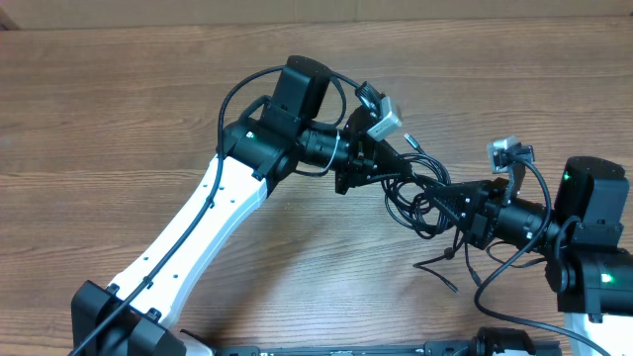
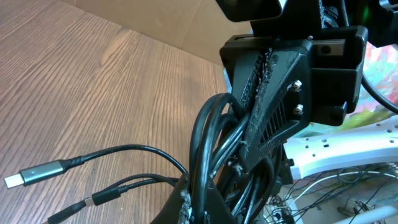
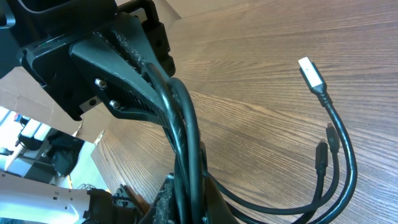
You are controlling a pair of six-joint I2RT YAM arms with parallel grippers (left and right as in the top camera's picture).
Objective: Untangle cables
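Black, thin cables (image 3: 185, 118) with small plug ends sit bunched in the middle, between your two grippers, and their loose ends hang above the brown wood-grain table (image 1: 119, 99). Your left gripper (image 1: 381, 168) is clamped on the bundle. Your right gripper (image 1: 445, 201) is clenched on it just beside.

The brown wood-grain table (image 1: 119, 109) looks matt and finely lined, with a faint sheen where light falls. Above the table, the thin black cables (image 2: 205, 143) have smooth, slightly glossy rubbery sheathing, and one end over the table carries a satin silver metal plug (image 2: 37, 173). The black plastic fingers (image 2: 267, 106) of the right gripper (image 1: 440, 201) look matt, ribbed and rough-edged, and are set with bright metal screws (image 2: 297, 85). Over the table, the left arm's white shell (image 1: 213, 213) is smooth, glossy plastic.
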